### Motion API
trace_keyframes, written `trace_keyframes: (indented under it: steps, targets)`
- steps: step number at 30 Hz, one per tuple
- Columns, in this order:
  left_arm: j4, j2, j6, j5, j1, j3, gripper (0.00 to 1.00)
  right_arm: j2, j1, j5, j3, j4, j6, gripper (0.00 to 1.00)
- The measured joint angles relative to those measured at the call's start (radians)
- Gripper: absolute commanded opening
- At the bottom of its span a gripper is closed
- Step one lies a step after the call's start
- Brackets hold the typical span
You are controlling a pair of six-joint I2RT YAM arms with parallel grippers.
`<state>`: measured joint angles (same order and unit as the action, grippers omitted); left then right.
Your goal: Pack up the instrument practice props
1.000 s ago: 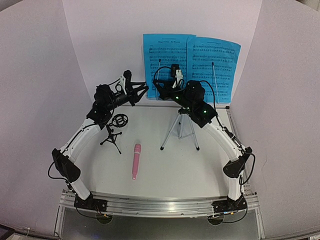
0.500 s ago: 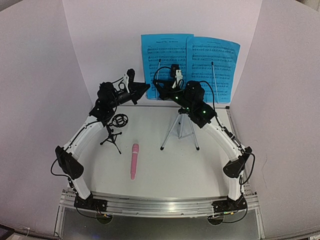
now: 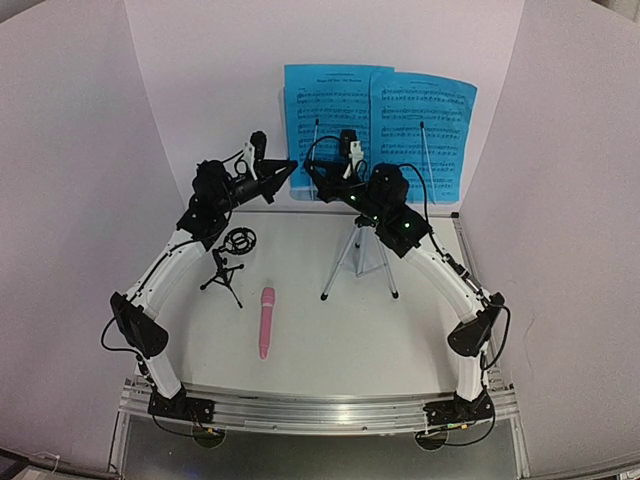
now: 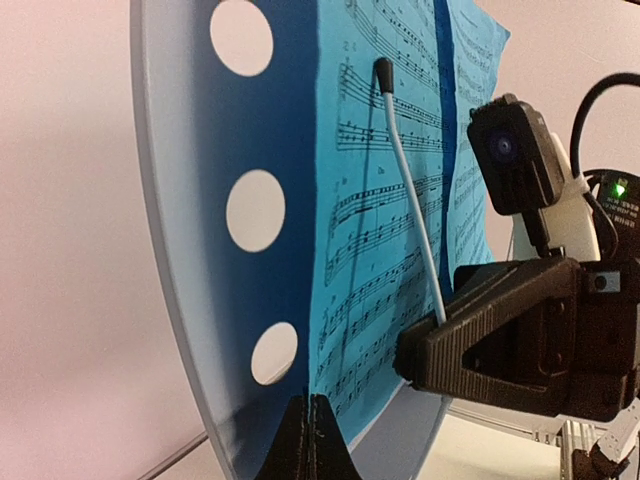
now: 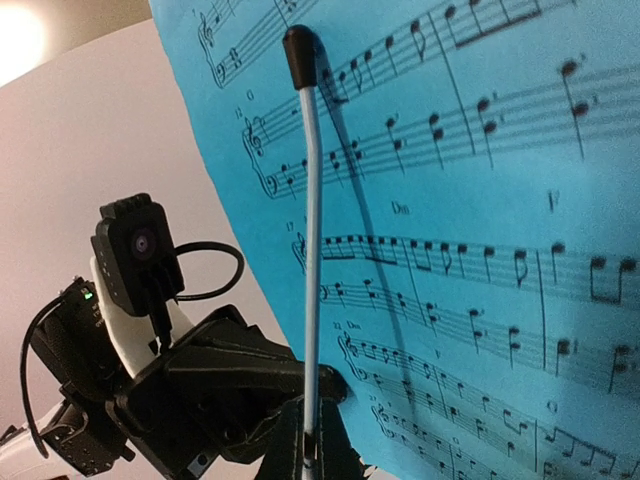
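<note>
Two blue sheet-music pages point(image 3: 330, 105) lean on the pale-blue perforated music stand point(image 4: 190, 260), whose silver tripod point(image 3: 360, 262) is at the back of the table. My left gripper point(image 4: 311, 402) is shut on the lower left edge of the left page point(image 4: 380, 250), which lifts off the plate. My right gripper point(image 5: 312, 410) is shut on the stand's thin silver page-holder wire point(image 5: 312, 230) in front of that page. In the top view the left gripper point(image 3: 292, 166) and right gripper point(image 3: 320, 185) nearly meet. The pink microphone point(image 3: 266, 322) lies on the table. The small black mic stand point(image 3: 232, 262) is upright to its left.
White walls close in the table on the left, back and right. A second holder wire point(image 3: 424, 150) lies over the right page point(image 3: 425, 120). The metal rail with both arm bases point(image 3: 320, 410) runs along the near edge.
The left gripper moved right and up to the left page's edge and closed on it. The pages shifted slightly. The right gripper stayed shut on the wire.
</note>
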<state>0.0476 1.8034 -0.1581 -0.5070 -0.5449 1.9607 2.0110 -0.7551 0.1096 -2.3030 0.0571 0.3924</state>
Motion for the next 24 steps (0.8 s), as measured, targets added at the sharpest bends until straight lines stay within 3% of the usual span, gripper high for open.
trace_keyframes:
  steps: [14, 24]
  targets:
    - [-0.090, -0.016, 0.000, 0.014, 0.046, 0.016, 0.00, -0.048, 0.010, -0.016, 0.095, -0.068, 0.016, 0.00]
    - [-0.171, -0.140, 0.027, 0.032, 0.140, -0.015, 0.00, -0.054, 0.010, -0.025, 0.114, -0.094, 0.030, 0.00]
